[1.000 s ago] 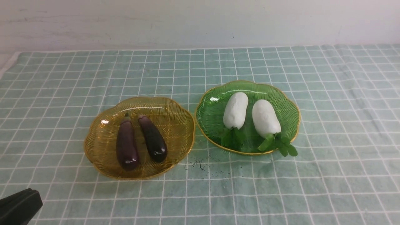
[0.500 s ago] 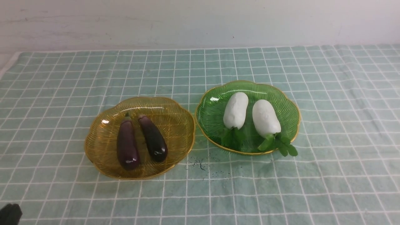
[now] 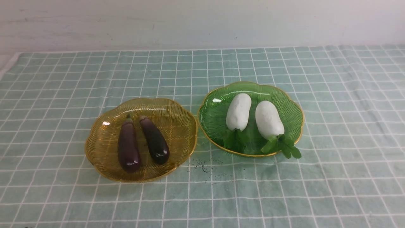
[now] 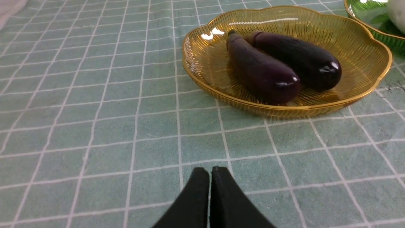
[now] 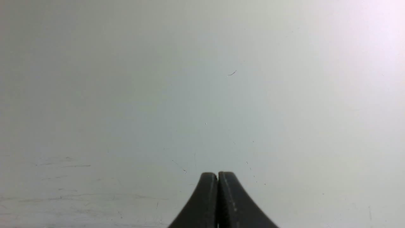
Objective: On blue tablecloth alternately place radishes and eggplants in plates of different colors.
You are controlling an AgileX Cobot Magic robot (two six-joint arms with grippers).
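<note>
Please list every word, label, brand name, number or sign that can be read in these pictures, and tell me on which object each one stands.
None: no readable text in any view.
The amber plate, the green plate, the eggplants and the radishes carry no label.
The blue tablecloth shows only white grid lines; the dark specks on it are no writing.
The wall is blank.

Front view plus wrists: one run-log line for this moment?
eggplants: both in amber plate | radishes: both in green plate | left hand: shut, empty | right hand: shut, empty
</note>
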